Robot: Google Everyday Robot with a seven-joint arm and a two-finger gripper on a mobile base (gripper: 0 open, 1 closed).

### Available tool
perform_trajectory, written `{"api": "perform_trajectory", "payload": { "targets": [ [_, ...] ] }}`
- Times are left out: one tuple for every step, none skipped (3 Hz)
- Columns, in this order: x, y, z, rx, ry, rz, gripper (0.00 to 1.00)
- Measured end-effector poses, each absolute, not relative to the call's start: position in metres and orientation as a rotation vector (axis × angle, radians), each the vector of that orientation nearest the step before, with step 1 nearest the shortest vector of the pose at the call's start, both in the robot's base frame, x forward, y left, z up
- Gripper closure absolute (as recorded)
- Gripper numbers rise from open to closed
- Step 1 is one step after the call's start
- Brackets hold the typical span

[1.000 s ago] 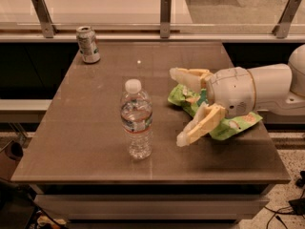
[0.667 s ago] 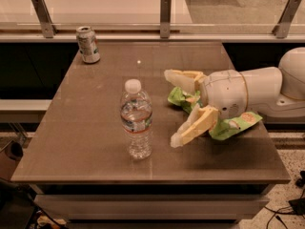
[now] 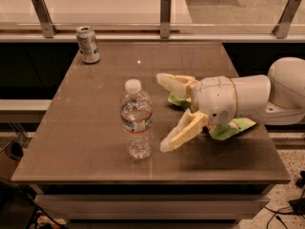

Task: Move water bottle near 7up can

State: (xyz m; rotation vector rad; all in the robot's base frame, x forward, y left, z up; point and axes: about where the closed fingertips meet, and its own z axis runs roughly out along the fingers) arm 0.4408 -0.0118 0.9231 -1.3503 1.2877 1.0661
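Gripper [image 3: 163,112] spread wide, grasping nothing, just right of water bottle [image 3: 136,119] near tabletop [image 3: 86,142] front edge; 7up can [image 3: 88,44] at back-left corner.

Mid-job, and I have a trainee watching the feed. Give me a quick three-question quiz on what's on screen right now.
1. True or false: the gripper is shut on the bottle.
2. Where is the can? A) at the far left corner of the table; B) touching the bottle; C) lying on its side at the near edge.
3. Fill in: the bottle stands ____ with its cap on.

Key: 1 false: the fingers are open, beside the bottle and clear of it. 2 A. 3 upright.
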Motion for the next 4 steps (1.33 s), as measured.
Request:
{"api": "perform_trajectory", "payload": {
  "targets": [
    [0.4367, -0.0037, 0.9225, -1.351, 1.285, 1.072, 0.16],
    [0.4358, -0.0017, 0.9234, -1.355, 1.282, 1.073, 0.39],
    [0.4347, 0.0005, 0.9244, -1.36, 1.279, 1.073, 0.63],
    [0.4337, 0.0026, 0.9254, -1.365, 1.276, 1.074, 0.86]
  ]
}}
